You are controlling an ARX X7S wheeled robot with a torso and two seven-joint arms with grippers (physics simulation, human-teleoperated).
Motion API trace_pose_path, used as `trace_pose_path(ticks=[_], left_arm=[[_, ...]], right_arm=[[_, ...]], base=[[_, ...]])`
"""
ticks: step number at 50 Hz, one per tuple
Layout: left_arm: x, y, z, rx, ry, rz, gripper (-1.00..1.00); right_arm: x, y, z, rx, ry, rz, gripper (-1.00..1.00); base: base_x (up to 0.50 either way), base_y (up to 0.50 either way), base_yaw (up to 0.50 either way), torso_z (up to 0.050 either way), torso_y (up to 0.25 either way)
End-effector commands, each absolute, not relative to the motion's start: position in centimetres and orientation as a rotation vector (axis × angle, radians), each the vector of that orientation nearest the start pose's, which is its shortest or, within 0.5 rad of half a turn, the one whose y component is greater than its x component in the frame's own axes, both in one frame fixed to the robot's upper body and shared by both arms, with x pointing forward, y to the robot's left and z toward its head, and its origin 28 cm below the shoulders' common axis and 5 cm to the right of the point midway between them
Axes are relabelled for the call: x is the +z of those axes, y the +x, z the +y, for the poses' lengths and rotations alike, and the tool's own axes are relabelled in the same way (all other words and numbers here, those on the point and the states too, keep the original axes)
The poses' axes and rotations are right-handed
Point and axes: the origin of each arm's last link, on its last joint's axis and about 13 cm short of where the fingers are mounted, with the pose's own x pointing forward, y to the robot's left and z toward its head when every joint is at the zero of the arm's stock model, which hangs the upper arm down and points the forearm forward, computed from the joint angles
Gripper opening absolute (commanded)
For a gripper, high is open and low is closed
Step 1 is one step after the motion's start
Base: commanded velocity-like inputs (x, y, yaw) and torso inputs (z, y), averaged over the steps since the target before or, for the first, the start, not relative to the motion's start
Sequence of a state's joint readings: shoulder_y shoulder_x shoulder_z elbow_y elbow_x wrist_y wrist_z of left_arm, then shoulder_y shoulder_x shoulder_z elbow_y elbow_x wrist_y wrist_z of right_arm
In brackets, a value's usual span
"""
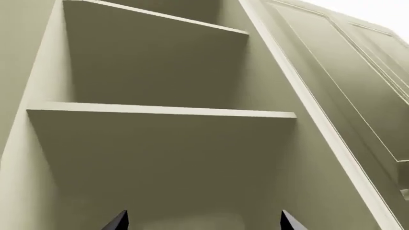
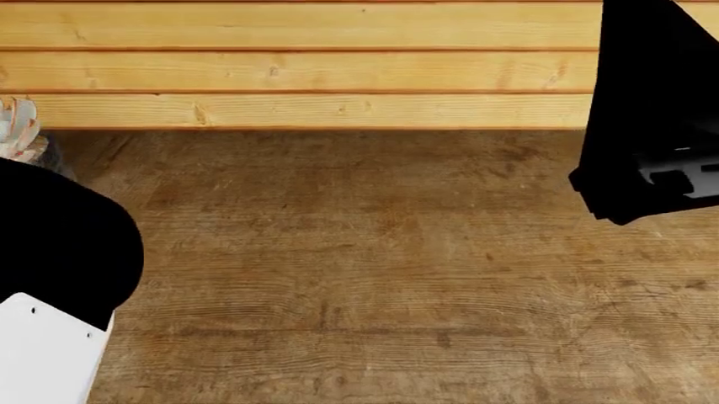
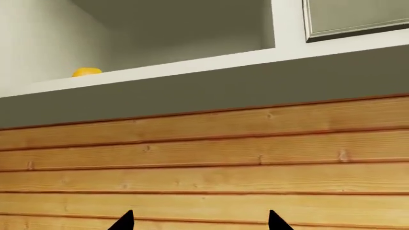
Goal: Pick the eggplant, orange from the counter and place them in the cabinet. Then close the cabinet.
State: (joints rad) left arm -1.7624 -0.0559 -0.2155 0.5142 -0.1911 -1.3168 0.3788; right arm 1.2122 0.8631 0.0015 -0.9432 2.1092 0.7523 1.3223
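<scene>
The orange [image 3: 86, 72] lies inside the open cabinet [image 3: 191, 64], on its bottom shelf near the left wall. No eggplant shows in any view. My right gripper [image 3: 199, 223] is open and empty, facing the plank wall below the cabinet. My left gripper [image 1: 204, 223] is also open and empty; it points up into the cabinet's pale green inside, under a bare shelf [image 1: 160, 111]. In the head view the brown wooden counter [image 2: 371, 269] carries neither fruit.
The cabinet's open door [image 1: 357, 76] hangs beside the left gripper's view. A shut neighbouring door [image 3: 357, 17] sits right of the opening. The pale plank wall [image 2: 303, 71] backs the counter. A whitish object [image 2: 13, 130] stands at the counter's far left. Both arms, left [image 2: 56, 244] and right [image 2: 652, 109], frame the view.
</scene>
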Motion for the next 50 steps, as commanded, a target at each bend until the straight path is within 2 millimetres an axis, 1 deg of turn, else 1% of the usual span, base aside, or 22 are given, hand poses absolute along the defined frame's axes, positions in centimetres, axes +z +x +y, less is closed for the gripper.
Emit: trace_pose_path(ticks=[1,6,17,24,33,39,47,50], left_arm=[[45.9,19.0,24.3,-0.448,0.061,-0.955,1.00],[44.8,18.8,24.4,-0.462,0.074,-0.929,1.00],[42.5,17.2,24.6,-0.526,0.111,-0.901,1.00],[41.2,16.5,24.7,-0.560,0.124,-0.867,1.00],[39.9,15.9,25.0,-0.591,0.130,-0.824,1.00],[39.4,15.8,25.1,-0.615,0.140,-0.780,1.00],[38.6,15.1,25.2,-0.633,0.155,-0.732,1.00],[37.9,15.5,25.5,-0.620,0.151,-0.718,1.00]], right_arm=[[33.4,11.7,-12.1,0.209,0.105,-0.474,1.00],[33.4,11.7,-12.1,0.208,0.105,-0.498,1.00],[33.4,11.7,-12.1,0.209,0.109,-0.503,1.00],[33.4,11.7,-12.1,0.213,0.108,-0.503,1.00],[33.4,11.7,-12.1,0.219,0.111,-0.499,1.00],[33.4,11.7,-12.1,0.222,0.111,-0.493,1.00],[33.4,11.7,-12.1,0.227,0.110,-0.490,1.00],[33.4,11.7,-12.1,0.227,0.111,-0.489,1.00]], base=[[0.00,0.00,0.00,0.000,0.000],[0.00,0.00,0.00,0.000,0.000],[0.00,0.00,0.00,0.000,0.000],[0.00,0.00,0.00,0.000,0.000],[0.00,0.00,0.00,0.000,0.000],[0.00,0.00,0.00,0.000,0.000],[0.00,0.00,0.00,0.000,0.000],[0.00,0.00,0.00,0.000,0.000]])
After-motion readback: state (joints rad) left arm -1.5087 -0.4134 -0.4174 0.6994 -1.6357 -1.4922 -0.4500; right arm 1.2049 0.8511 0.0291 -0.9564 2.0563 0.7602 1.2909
